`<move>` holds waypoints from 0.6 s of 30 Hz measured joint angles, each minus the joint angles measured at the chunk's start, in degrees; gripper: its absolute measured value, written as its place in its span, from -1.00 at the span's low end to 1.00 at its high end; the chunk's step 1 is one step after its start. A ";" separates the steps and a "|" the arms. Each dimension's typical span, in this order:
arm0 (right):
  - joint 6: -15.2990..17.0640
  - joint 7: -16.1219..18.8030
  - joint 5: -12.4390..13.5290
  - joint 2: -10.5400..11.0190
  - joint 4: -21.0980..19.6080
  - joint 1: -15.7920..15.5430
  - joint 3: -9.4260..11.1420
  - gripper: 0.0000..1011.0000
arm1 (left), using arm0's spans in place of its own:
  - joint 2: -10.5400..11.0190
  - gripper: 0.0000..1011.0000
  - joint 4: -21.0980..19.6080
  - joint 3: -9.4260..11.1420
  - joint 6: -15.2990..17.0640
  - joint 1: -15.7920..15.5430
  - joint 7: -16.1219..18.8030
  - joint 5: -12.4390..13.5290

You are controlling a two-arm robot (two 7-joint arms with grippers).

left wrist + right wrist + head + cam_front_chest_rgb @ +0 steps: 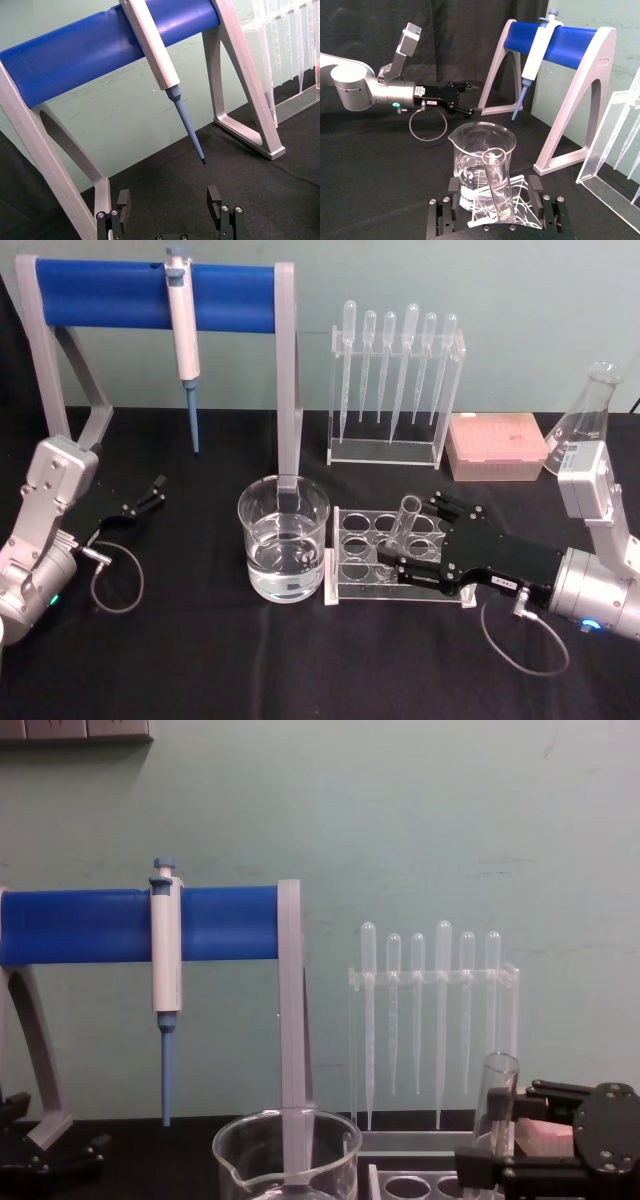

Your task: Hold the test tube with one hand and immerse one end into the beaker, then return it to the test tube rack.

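- Black-draped desk (200, 660), green wall behind: the beaker (283, 540), part-filled with clear liquid, stands just left of the rack (345, 585).
- Leaning in a rack hole, the test tube (407, 523) awaits lifting.
- Around it sits the right gripper (418, 540), jaws wide, poised to close.
- Far left, the left gripper (140, 502) rests open, idle.

1. Head view: test tube (408, 518) lower end lost in the test tube rack (352, 540) behind the right gripper (408, 538). Seating depth unreadable.
2. Chest view: beaker (285, 1150) base and tube bottom cut by the lower edge.
3. Left wrist view: left gripper (169, 200) body cut off.
4. Flask (588, 415) base partly behind the right arm.
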 joint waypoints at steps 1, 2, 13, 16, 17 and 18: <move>-0.01 0.00 0.00 0.01 -0.01 0.00 0.00 0.67 | 0.00 0.98 0.00 0.00 0.00 0.00 0.00 0.00; -0.02 0.00 -0.01 0.02 -0.02 -0.01 0.02 0.61 | 0.00 0.98 0.00 0.00 0.00 0.00 0.00 0.00; -0.10 -0.02 -0.06 0.07 -0.07 -0.06 0.07 -0.05 | 0.00 0.98 0.00 0.00 0.00 0.00 0.00 0.00; -0.12 -0.03 -0.06 0.10 -0.09 -0.08 0.10 -0.25 | 0.00 0.98 0.00 0.00 0.00 0.00 0.00 0.00; -0.12 -0.04 -0.06 0.10 -0.09 -0.08 0.10 -0.28 | 0.00 0.98 0.00 0.00 0.00 0.00 0.00 0.00; -0.14 -0.05 -0.06 0.11 -0.10 -0.09 0.11 -0.40 | 0.00 0.98 0.00 0.00 0.00 0.00 0.00 0.00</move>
